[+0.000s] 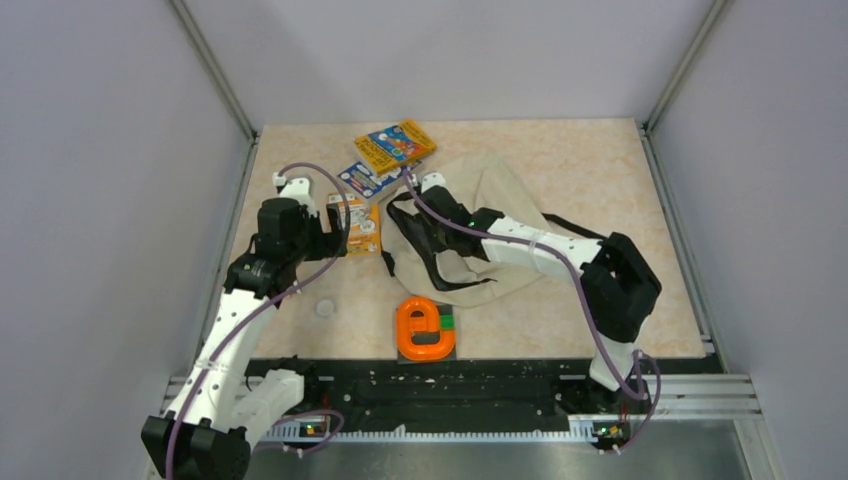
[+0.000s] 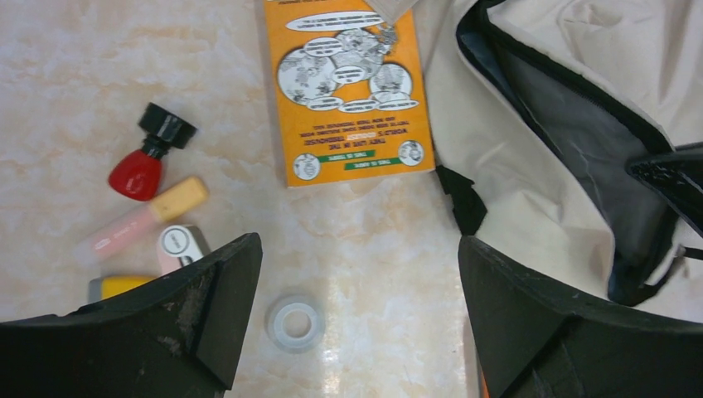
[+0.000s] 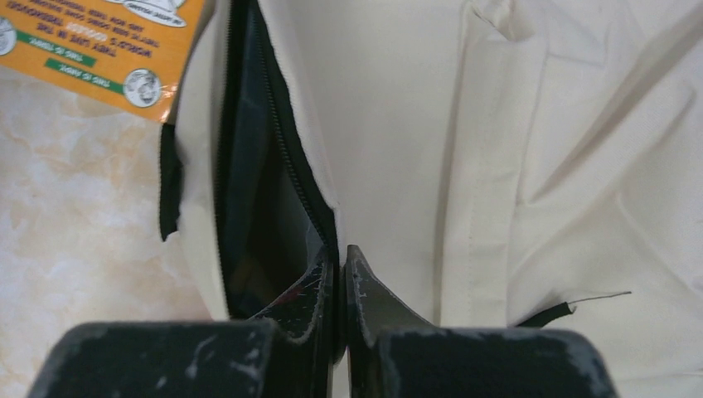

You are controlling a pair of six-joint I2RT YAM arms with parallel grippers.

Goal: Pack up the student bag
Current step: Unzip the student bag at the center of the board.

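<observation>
The student bag (image 1: 490, 215) is a beige fabric backpack with black zipper trim, lying in the middle of the table with its opening toward the left. My right gripper (image 1: 413, 204) is shut on the zipper edge of the opening (image 3: 338, 249); the dark lining (image 3: 257, 215) shows inside. My left gripper (image 1: 335, 233) hangs open and empty over the table left of the bag. Its fingers (image 2: 224, 282) straddle bare table, with a clear tape roll (image 2: 294, 322) low between them. The bag's open mouth (image 2: 580, 141) shows on the right of the left wrist view.
An orange booklet (image 1: 362, 226) lies by the bag's mouth, with two colourful books (image 1: 395, 146) behind it. A red nail polish bottle (image 2: 143, 166), a pink tube (image 2: 137, 220) and small white and yellow items lie left. An orange e-shaped object (image 1: 424, 328) sits near the front edge.
</observation>
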